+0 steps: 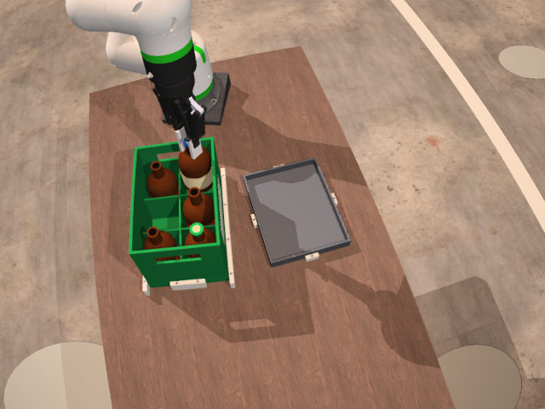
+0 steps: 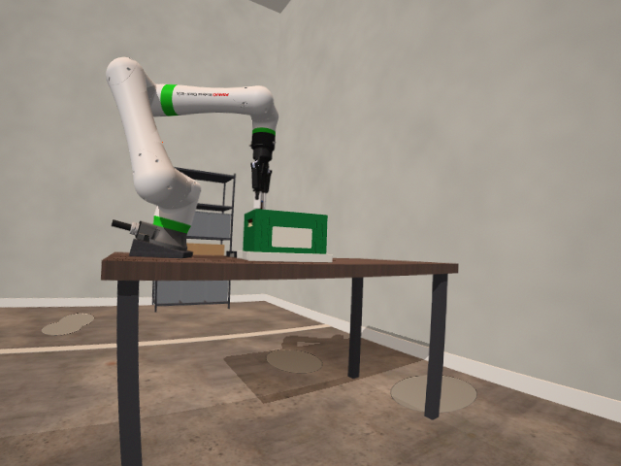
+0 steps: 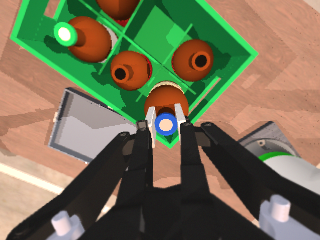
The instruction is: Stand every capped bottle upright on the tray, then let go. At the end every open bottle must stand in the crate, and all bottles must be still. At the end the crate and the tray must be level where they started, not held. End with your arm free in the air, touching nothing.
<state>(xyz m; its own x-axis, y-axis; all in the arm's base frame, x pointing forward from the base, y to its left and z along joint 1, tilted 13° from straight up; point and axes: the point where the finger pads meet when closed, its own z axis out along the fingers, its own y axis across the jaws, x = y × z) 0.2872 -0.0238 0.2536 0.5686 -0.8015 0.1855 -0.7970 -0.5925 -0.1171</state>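
My gripper (image 1: 188,144) (image 2: 259,202) (image 3: 165,114) is shut on the neck of the blue-capped brown bottle (image 1: 194,165) (image 3: 166,101). That bottle is upright and partly raised in the back right compartment of the green crate (image 1: 189,269) (image 2: 258,231) (image 3: 232,62); its cream label shows and its base is hidden. The green-capped bottle (image 1: 196,229) (image 3: 92,41) stands in the front right compartment. Open bottles stand back left (image 1: 162,182) (image 3: 189,54), middle right (image 1: 197,210) (image 3: 134,69) and front left (image 1: 160,240) (image 3: 117,5). The grey tray (image 1: 303,211) (image 3: 95,120) is empty.
The tray lies to the right of the crate in the top view, with small white blocks (image 1: 312,256) at its sides. A white rail (image 1: 227,236) runs along the crate's right side. The crate's walls and dividers surround the held bottle. The robot base stands behind the crate.
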